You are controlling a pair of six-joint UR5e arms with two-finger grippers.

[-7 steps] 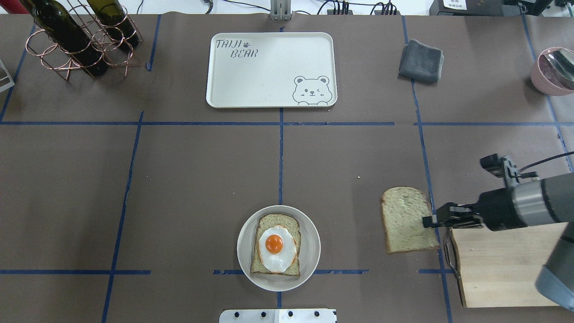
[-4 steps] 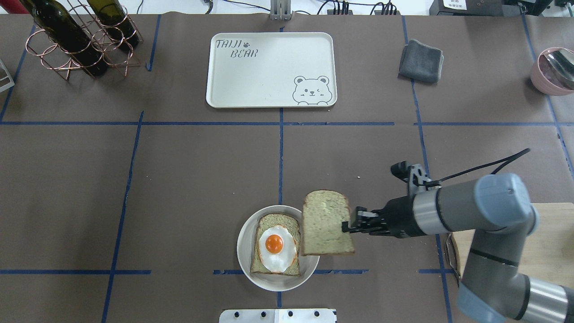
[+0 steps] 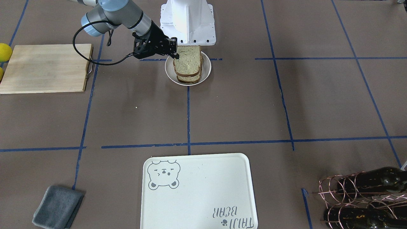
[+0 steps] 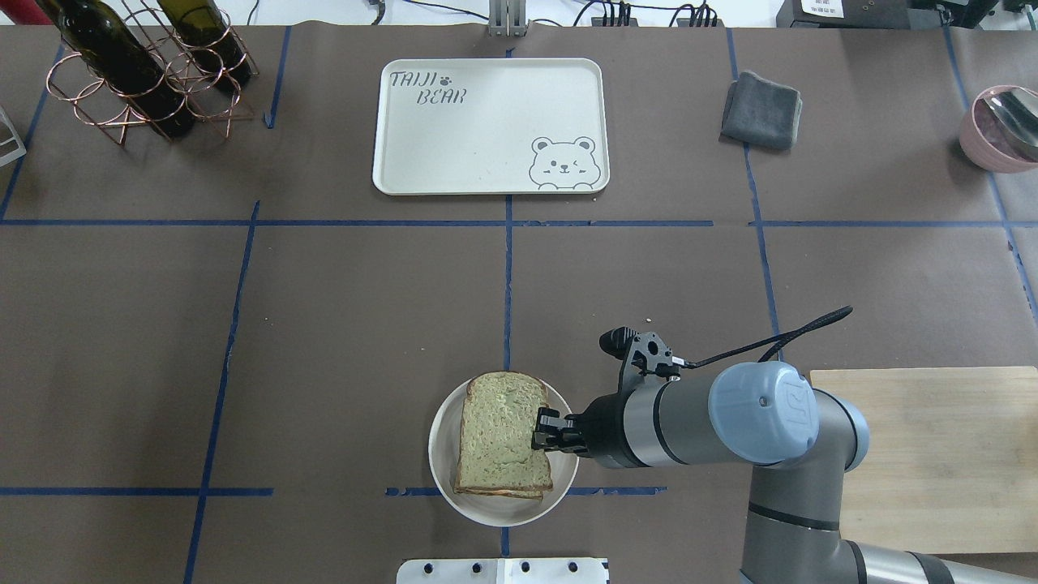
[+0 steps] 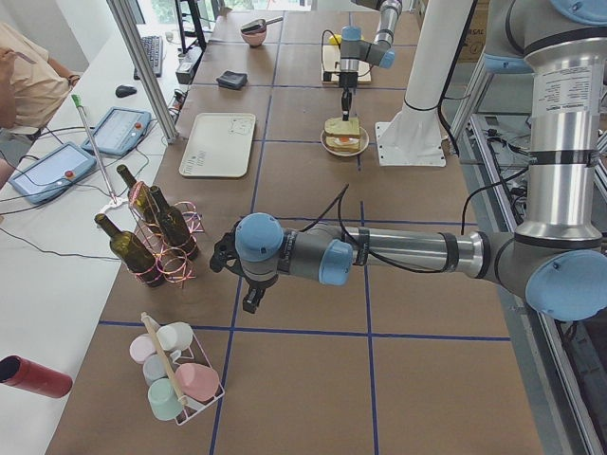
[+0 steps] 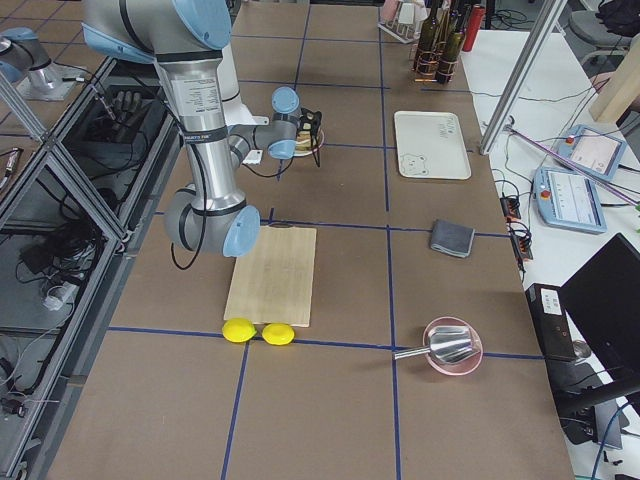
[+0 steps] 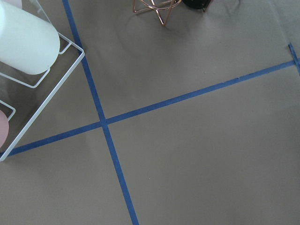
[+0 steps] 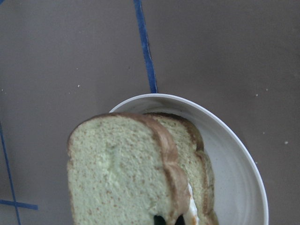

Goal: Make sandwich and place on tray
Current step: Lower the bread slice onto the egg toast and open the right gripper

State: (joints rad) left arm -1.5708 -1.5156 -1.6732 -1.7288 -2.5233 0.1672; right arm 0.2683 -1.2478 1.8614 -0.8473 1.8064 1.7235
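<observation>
My right gripper (image 4: 542, 430) is shut on the right edge of the top bread slice (image 4: 499, 430) and holds it over the small round white plate (image 4: 444, 478). The slice covers the lower slice and the egg. In the front view the top slice (image 3: 187, 62) lies just over the lower slice (image 3: 188, 78). In the right wrist view a sliver of egg white (image 8: 190, 207) shows between the two slices. The cream tray (image 4: 486, 138) with the bear drawing lies bare at the far middle. My left gripper (image 5: 249, 301) shows only in the left side view, and it is open.
A wooden cutting board (image 4: 924, 454) lies at the near right, with two lemons (image 6: 258, 332) beyond its end. A grey cloth (image 4: 761, 109) and a pink bowl (image 4: 1001, 126) are at the far right. A wine rack (image 4: 146, 69) stands at the far left, with a cup rack (image 5: 175, 374) near it.
My right gripper has carried the bread slice left from beside the cutting board to over the plate. The slice now covers the egg.
</observation>
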